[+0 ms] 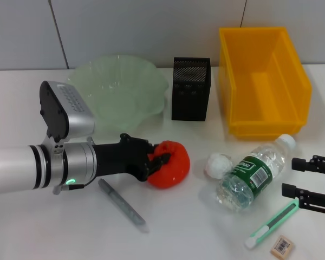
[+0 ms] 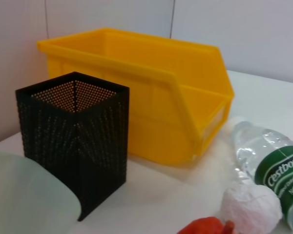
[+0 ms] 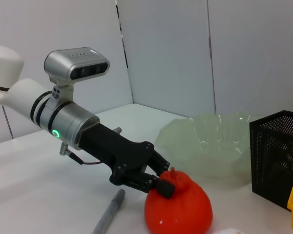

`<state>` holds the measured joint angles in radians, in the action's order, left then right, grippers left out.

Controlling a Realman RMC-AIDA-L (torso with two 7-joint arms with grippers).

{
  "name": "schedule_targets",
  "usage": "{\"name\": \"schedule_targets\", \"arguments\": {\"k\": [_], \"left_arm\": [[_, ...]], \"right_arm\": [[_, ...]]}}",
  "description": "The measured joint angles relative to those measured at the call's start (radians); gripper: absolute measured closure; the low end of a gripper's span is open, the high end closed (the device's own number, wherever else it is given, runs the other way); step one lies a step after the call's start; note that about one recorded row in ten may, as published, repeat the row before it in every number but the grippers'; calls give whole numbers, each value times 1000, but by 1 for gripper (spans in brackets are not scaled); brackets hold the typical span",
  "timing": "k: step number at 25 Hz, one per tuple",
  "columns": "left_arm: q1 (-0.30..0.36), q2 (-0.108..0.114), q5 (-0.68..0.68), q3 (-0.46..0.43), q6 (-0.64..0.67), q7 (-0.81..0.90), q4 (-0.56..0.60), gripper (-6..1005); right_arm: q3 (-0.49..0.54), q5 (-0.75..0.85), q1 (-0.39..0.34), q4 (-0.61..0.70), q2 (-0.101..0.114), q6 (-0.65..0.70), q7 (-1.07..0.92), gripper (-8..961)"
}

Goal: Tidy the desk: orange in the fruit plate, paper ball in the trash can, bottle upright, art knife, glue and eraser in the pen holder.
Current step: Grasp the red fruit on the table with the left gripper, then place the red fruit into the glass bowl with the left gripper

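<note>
– What do the left gripper [image 1: 161, 160] fingers hold?
– They pinch the orange [image 1: 170, 164], which sits on the table [image 1: 54, 227] before the fruit plate [image 1: 119, 89].
– And the right gripper [image 1: 300, 176]?
– Spread wide, empty, beside the lying bottle [image 1: 254, 172].

A glossy, smooth red-orange skin with a puckered top is shown on the orange [image 3: 178, 206]. The fruit plate [image 1: 119, 89], upper left of centre in the head view, is seen as pale-green translucent glass with a rippled surface. The pen holder [image 2: 75, 136] is made of matt black perforated metal mesh. Smooth, slightly shiny yellow plastic is seen on the trash can [image 2: 151, 92]. The paper ball [image 2: 251, 207] is rough, crumpled white paper. Clear ribbed plastic with a glossy dark green label is seen on the bottle [image 1: 253, 172]. Brushed silver metal and matt black plastic are shown on the left gripper [image 3: 161, 181].
</note>
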<state>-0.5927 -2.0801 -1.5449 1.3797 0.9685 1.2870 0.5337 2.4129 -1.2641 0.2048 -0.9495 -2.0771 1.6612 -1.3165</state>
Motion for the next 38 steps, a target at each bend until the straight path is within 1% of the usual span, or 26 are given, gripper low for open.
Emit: {"name": "schedule_targets", "arguments": {"k": [3, 6, 7, 11, 12, 13, 14, 15, 16, 18, 19, 22, 23, 25, 26, 28, 29, 30, 32, 33, 34, 35, 37, 38], "left_arm": [[3, 0, 0, 26, 9, 0, 4, 788], [5, 0, 1, 36, 10, 0, 9, 815], [18, 0, 13, 50, 23, 0, 29, 823], [41, 3, 47, 50, 60, 0, 66, 850], [74, 7, 80, 42, 89, 0, 121, 855], [74, 7, 80, 42, 89, 0, 121, 860], [106, 8, 107, 35, 108, 0, 179, 864], [106, 8, 107, 35, 108, 0, 179, 869], [144, 9, 134, 27, 114, 0, 260, 874], [144, 9, 134, 27, 114, 0, 260, 883], [163, 9, 170, -2, 89, -6, 329, 888], [127, 8, 187, -47, 45, -11, 303, 909], [127, 8, 187, -47, 45, -11, 303, 915], [67, 7, 211, -55, -67, -16, 250, 929], [53, 7, 214, -55, -89, -17, 238, 931], [53, 7, 214, -55, -89, -17, 238, 935], [3, 6, 219, -55, -179, -29, 191, 937], [3, 6, 219, -55, -179, -29, 191, 939], [-48, 3, 220, -56, -283, -54, 134, 936], [-48, 3, 220, -56, -283, -54, 134, 932], [-79, 2, 221, -56, -342, -61, 93, 927], [-79, 2, 221, -56, -342, -61, 93, 923], [-99, 2, 221, -56, -398, -77, 56, 913], [-99, 2, 221, -56, -398, -77, 56, 909]], "right_arm": [[0, -3, -3, 0, 0, -1, 5, 274], [0, -5, -4, 2, 0, -2, 5, 274], [0, -5, -4, 5, 0, -4, 7, 273], [0, -5, -5, 7, 0, -5, 9, 273], [0, -3, -5, 8, 0, -5, 9, 273], [0, -3, -5, 8, 0, -5, 9, 272], [0, -2, -5, 9, 0, -6, 9, 272], [0, -2, -5, 9, 0, -6, 9, 272], [0, -1, -5, 9, 0, -6, 9, 272], [0, -1, -5, 9, 0, -6, 9, 271], [0, -1, -5, 10, 0, -6, 9, 271], [0, -1, -5, 15, 0, -4, 10, 271], [0, -1, -5, 15, 0, -4, 10, 271], [0, 0, -4, 22, 0, -4, 15, 270], [0, 0, -4, 24, 0, -4, 17, 270], [0, 0, -3, 27, 0, -2, 19, 270], [0, 0, -3, 29, 0, -2, 20, 269], [0, 0, -3, 32, 0, -1, 20, 269], [0, 0, -2, 36, 0, -1, 20, 269], [0, 0, -2, 37, 0, -1, 20, 269], [0, 0, -3, 37, 0, -1, 20, 269], [0, 0, -4, 37, 0, 0, 20, 268], [0, 0, -5, 37, 0, 0, 20, 268], [0, 0, -5, 37, 0, 0, 20, 268]]}}
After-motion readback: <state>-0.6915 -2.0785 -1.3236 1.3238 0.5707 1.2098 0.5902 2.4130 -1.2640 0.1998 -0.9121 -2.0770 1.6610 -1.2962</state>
